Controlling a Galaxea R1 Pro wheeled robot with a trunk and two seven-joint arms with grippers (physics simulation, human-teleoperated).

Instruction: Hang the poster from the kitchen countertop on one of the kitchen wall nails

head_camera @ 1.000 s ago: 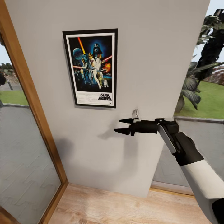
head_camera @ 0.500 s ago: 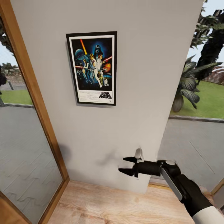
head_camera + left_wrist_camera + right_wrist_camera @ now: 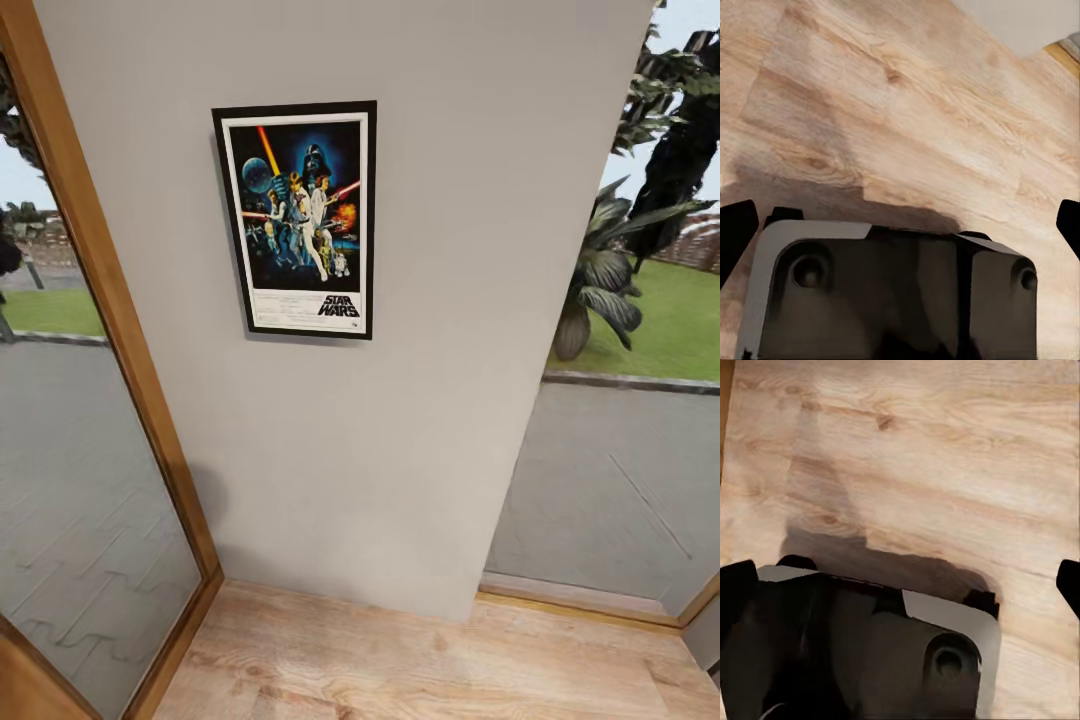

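The poster (image 3: 300,220), black-framed with a white inner border and the Star Wars title strip below, hangs upright on the light-grey wall (image 3: 420,400), slightly tilted, with nothing holding it. The wall nail is hidden behind it. The kitchen countertop is out of view. My left gripper (image 3: 900,225) points down at the plank floor (image 3: 907,97), open, its black fingertips (image 3: 735,232) wide apart with nothing between them. My right gripper (image 3: 900,585) is likewise open and empty above the floor, its fingertips (image 3: 1069,585) at the picture's edges.
A light-wood frame (image 3: 110,330) with a glass pane (image 3: 70,520) runs along the wall's left side. To the right, another glass pane (image 3: 600,490) looks out on plants (image 3: 610,290) and lawn. Light-wood plank floor (image 3: 400,660) lies at the wall's foot.
My right arm, open-fingered below the poster a second ago, has dropped down and left the head view. The poster stays on the wall.
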